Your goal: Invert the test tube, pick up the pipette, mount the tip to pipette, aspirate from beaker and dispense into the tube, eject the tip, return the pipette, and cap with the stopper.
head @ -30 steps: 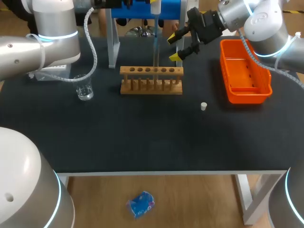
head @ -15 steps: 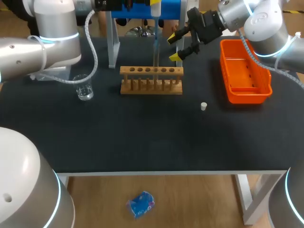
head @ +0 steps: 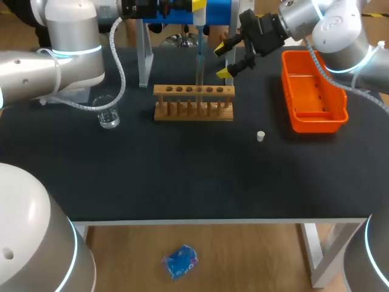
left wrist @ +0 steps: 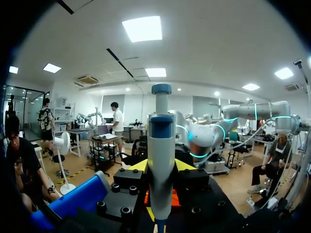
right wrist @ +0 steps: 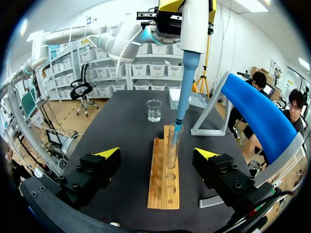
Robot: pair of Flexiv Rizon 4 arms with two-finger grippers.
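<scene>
My left gripper [head: 199, 5] is shut on the white and blue pipette [head: 199, 42], which hangs upright over the wooden rack [head: 193, 103]. In the left wrist view the pipette [left wrist: 160, 155] stands between the yellow tips of the left gripper [left wrist: 161, 168]. Its blue tip [right wrist: 181, 111] reaches into the mouth of the clear test tube [right wrist: 172, 148] standing in the rack [right wrist: 163, 187]. My right gripper [head: 223, 61] is open just right of the tube; seen from its wrist, the right gripper [right wrist: 157, 154] has a finger on either side of the rack. The beaker [head: 109, 113] stands left of the rack. A small white stopper [head: 260, 136] lies in front, to the right.
An orange bin [head: 313, 115] stands at the right of the table. A blue pipette stand [head: 182, 12] on grey legs rises behind the rack. A white box [head: 64, 95] sits behind the beaker, under my left arm.
My left arm has shifted slightly, with the pipette still over the tube. The right arm has not moved.
</scene>
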